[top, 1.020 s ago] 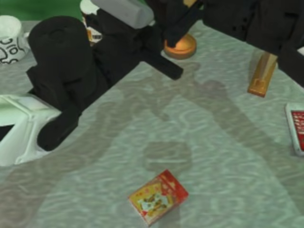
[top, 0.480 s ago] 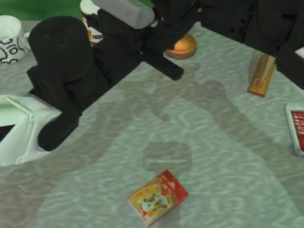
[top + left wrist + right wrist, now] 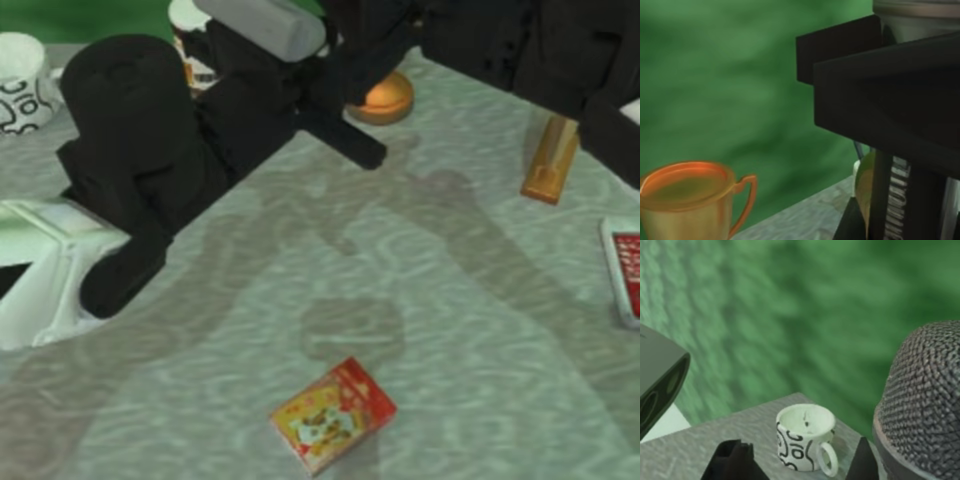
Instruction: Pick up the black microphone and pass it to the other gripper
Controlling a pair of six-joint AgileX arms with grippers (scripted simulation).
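Top view: I am looking down on a grey marbled desk (image 3: 450,330). My left arm (image 3: 130,150) is filling the upper left of the frame, and my right arm (image 3: 530,40) is coming in from the upper right. The left hand (image 3: 290,100) and right hand (image 3: 375,50) are meeting in one black mass at the upper middle, right over an orange-gold trophy (image 3: 385,97). A slim black bar (image 3: 350,140) is sticking out of that mass toward the centre; I cannot tell whether it is the handle or a finger. A patterned white cup (image 3: 20,85) is sitting at the upper left, the white part of my left arm at the left edge, a red card box (image 3: 333,415) at the lower middle, and a golden block (image 3: 550,160) at the right.

Left wrist view: black blocks are crowding the right of the frame, with the silver-grey base of the black microphone (image 3: 912,20) showing at the upper right. The trophy's cup is sitting at the lower left. I cannot tell whether the left hand is gripping anything.

Right wrist view: the microphone's mesh head is looming at the right, raised off the desk. The right hand's fingertips (image 3: 735,462) are standing wide apart at the bottom, and the head is lying just outside them. The cup is standing on the desk beyond them.
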